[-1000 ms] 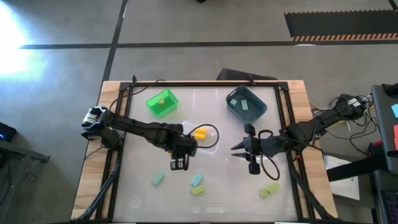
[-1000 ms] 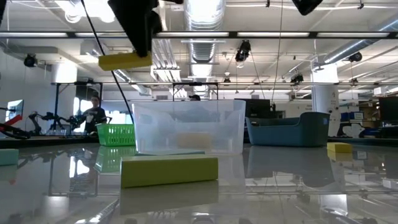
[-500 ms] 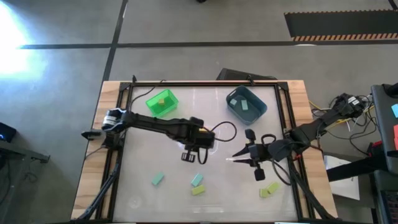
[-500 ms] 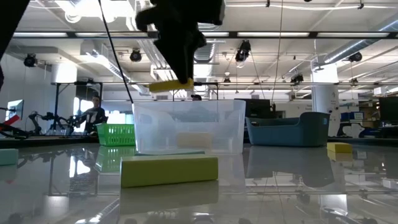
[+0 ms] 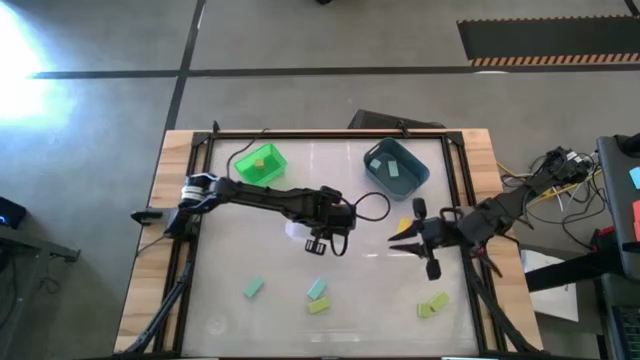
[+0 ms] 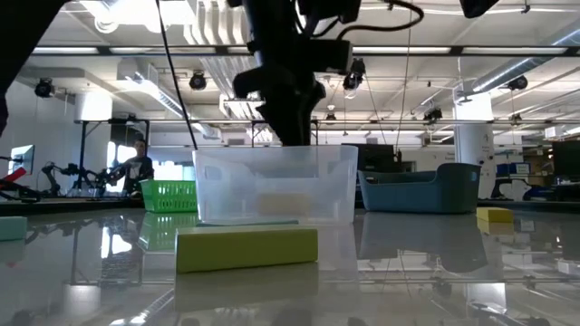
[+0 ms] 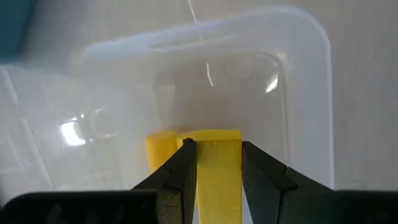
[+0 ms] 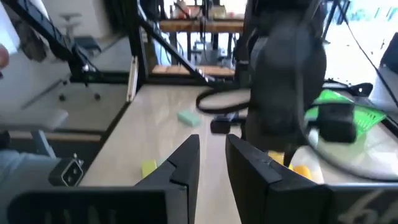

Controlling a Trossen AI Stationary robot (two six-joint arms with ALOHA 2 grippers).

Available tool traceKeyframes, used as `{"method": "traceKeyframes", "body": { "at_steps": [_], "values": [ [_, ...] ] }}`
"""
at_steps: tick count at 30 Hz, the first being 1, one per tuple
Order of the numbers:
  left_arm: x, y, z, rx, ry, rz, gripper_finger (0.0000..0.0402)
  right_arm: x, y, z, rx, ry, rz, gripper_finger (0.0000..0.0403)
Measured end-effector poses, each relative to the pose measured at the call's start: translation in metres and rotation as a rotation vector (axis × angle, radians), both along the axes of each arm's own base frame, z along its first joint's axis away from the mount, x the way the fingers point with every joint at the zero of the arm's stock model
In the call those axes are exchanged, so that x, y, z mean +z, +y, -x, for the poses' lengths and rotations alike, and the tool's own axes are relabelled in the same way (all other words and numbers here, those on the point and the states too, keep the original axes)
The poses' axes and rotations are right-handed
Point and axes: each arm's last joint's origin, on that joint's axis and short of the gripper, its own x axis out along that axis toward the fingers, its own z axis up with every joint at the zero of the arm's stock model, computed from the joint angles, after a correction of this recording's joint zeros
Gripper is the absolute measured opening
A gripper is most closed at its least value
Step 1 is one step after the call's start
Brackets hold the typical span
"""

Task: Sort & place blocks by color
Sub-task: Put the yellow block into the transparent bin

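Over the middle of the counter (image 5: 225,260), the left hand (image 7: 214,158) reaches down into a clear, thin-walled plastic bin (image 7: 298,74), its two dark fingers (image 7: 183,168) clamped on a small yellow rectangular block (image 7: 217,171). That block is smooth and plain, held by its long sides, with a second yellow block (image 7: 160,148) lying on the bin floor just beside it. From table height, the left arm drops into the clear bin from above, and a pale yellowish shape shows through its wall.

Farther out, the right hand (image 5: 403,235) hangs over the counter just right of the clear bin, its fingers slightly apart and holding nothing. Behind sit a bright green basket (image 5: 260,165) holding a light green block and a dark blue-grey bin (image 5: 397,166) holding two pale teal ones. Along the near edge lie loose blocks: a pale teal one (image 5: 253,288), another teal one (image 5: 317,289) touching a light green one (image 5: 318,306), and two light green ones (image 5: 432,304) at the right.
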Motion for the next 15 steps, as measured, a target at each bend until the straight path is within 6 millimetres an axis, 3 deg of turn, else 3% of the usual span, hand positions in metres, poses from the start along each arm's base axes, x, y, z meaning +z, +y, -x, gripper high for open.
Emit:
{"method": "traceKeyframes", "body": {
  "at_steps": [8,15],
  "values": [
    [-0.03,-0.001,-0.008,0.0,0.067,-0.001,0.0083,-0.006,-0.003,0.004,-0.003,-0.015,-0.025,0.0068],
    [-0.035,0.001,-0.011,0.006,0.065,0.0,0.011,-0.007,-0.001,0.002,-0.002,-0.015,-0.025,0.0069]
  ]
}}
